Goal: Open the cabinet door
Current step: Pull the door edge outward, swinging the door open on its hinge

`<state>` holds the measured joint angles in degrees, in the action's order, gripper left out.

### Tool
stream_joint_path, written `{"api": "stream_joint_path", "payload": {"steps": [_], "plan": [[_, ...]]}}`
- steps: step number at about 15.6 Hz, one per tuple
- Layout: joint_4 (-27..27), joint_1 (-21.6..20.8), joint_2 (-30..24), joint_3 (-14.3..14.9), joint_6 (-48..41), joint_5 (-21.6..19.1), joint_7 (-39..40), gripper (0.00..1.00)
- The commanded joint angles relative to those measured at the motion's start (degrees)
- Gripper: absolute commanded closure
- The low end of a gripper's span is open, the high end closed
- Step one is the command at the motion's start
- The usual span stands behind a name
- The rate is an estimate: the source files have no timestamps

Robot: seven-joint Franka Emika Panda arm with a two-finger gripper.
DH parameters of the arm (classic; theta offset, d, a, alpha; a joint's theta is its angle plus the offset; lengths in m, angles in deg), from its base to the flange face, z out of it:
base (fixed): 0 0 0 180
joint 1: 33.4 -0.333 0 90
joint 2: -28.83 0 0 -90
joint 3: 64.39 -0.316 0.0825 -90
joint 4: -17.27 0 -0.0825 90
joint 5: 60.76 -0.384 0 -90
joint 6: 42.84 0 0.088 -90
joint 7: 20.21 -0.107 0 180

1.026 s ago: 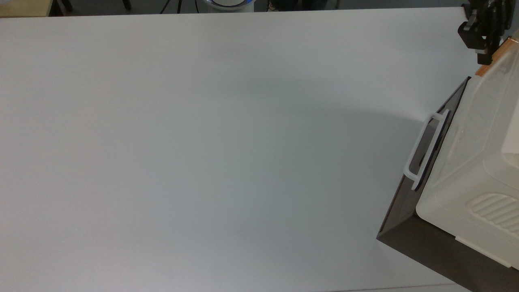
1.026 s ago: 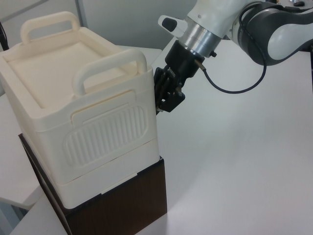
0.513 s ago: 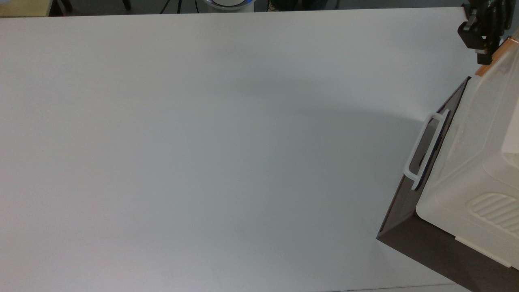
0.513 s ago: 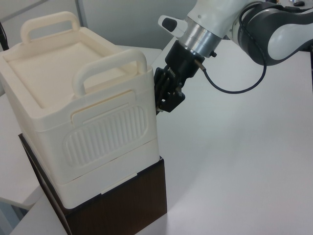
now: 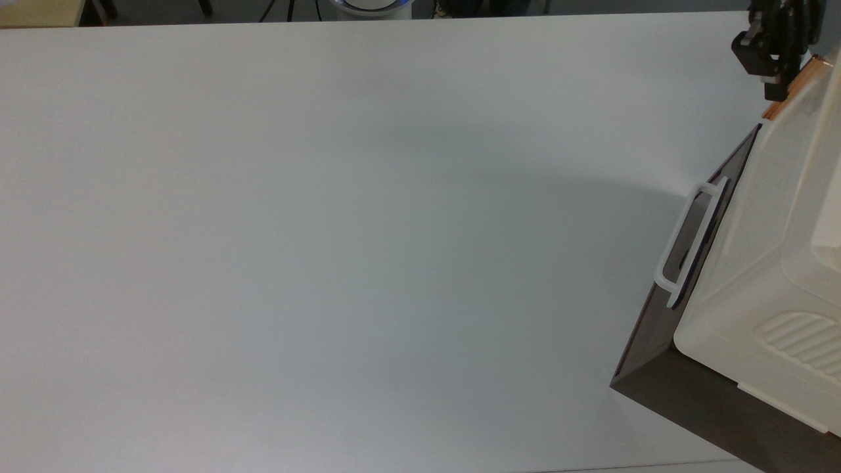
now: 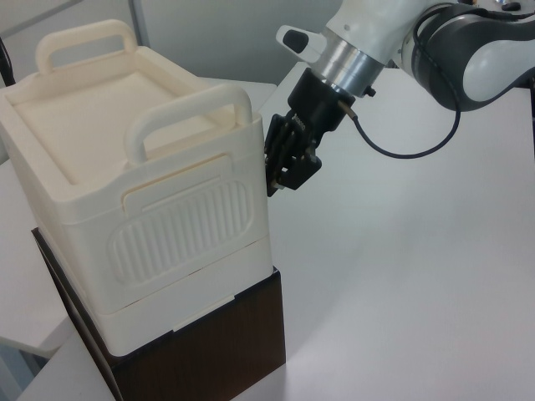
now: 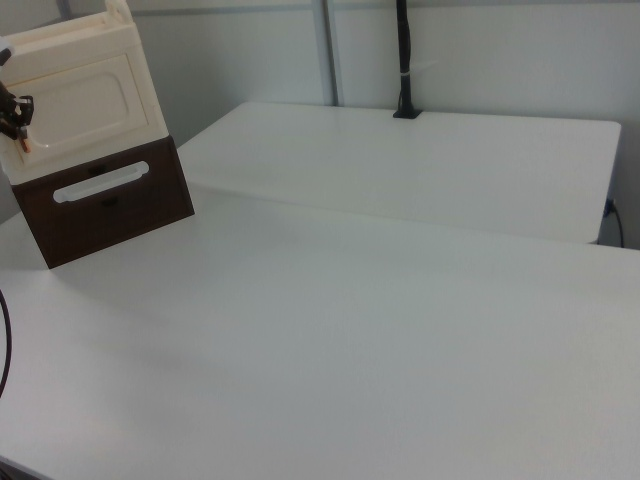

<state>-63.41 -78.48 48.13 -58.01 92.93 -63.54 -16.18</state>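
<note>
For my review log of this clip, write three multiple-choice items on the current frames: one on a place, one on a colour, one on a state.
1. Where is the hand?
A. At the cream box's corner by the door's handle edge
B. Over the table's middle
C. On the white loop handle

2. What colour is the bar handle on the cabinet door?
A. Blue
B. Orange-brown
C. Black

3. How does the cream box sit?
A. On the bare table
C. Tipped on its side
B. On top of the dark brown drawer unit

Answers:
1 A: the left view shows it against that corner.
2 B: the top view shows an orange-brown strip.
3 B: the brown unit lies under it in the left and right views.
</note>
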Motion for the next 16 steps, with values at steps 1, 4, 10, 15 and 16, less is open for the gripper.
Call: {"api": "stream_joint_path", "payload": {"steps": [1, 4, 10, 15, 16], "plan": [[-7.64, -0.36, -5.49, 0.13, 1.07, -0.11, -0.52, 1.0], [-9.49, -0.09, -8.04, 0.3, -1.02, -0.11, -0.17, 1.0], [-11.78, 2.45, -13.06, 0.83, -12.35, -0.11, -0.7, 0.93], [-12.13, 6.75, -13.15, 0.83, -19.22, -0.11, -0.78, 0.79], [-12.13, 7.98, -13.06, 0.74, -19.58, -0.11, -0.87, 0.65]]}}
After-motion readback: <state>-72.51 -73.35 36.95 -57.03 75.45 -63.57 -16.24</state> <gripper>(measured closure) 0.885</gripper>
